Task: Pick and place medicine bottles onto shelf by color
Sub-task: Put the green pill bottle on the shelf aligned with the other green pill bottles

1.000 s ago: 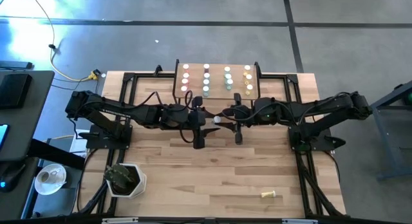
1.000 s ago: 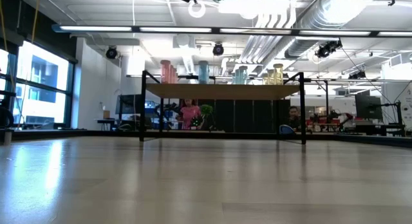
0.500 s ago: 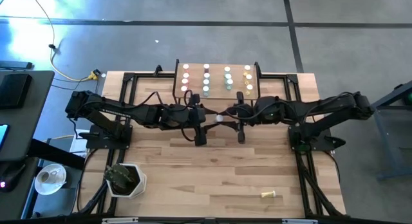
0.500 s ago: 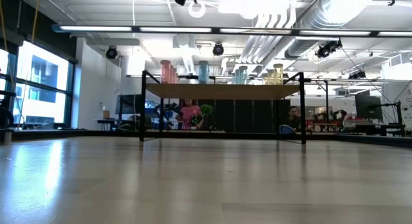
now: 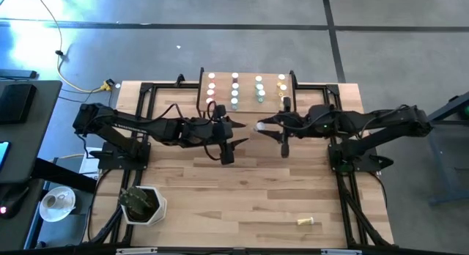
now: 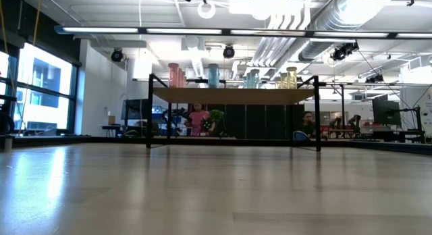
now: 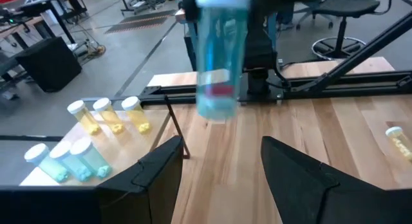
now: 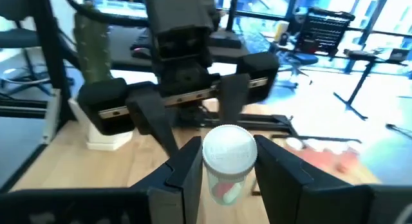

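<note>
Right gripper [image 5: 258,127] pinches a blue bottle [image 7: 221,53] mid-air, cap up, at about 6 o'clock of the shelf [image 5: 247,102]; left gripper [image 5: 239,130] sits just beside it with fingers spread, holding nothing. Judging by the rows, blue is the column third from left [image 5: 234,89], front slot looks free: swing toward 12 o'clock, stay above the caps, keep the bottle upright while lowering, let go only once seated. One yellow bottle [image 5: 308,223] lies at the table's 5 o'clock

One shelf [image 5: 247,90], four columns of medicine bottles [image 5: 234,84] — one held bottle [image 5: 259,127], one loose bottle [image 5: 308,223].
</note>
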Robot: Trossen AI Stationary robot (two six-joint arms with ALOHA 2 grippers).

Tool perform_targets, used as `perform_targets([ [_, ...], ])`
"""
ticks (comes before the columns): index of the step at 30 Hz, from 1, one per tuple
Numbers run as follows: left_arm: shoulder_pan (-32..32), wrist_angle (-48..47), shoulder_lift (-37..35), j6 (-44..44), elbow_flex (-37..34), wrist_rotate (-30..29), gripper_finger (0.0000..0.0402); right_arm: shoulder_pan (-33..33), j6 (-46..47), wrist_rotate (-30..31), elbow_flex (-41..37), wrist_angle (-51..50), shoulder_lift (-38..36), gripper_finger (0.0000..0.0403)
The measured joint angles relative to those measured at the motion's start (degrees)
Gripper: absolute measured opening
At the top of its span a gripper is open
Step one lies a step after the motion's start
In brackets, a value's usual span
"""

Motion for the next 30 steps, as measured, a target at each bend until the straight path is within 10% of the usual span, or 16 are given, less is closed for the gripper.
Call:
perform_targets([
  [22, 0.0, -14.7, -14.6, 0.0, 0.0, -0.4, 0.0200, -15.6, -1.2, 2.3, -0.7, -5.9, -7.8, 0.0114],
  [30, 0.2, -10.5, -14.6, -4.0, -7.7, -0.4, 0.0200, -23.9, 4.3, -6.3, -5.1, -3.9, -4.1, 0.0114],
])
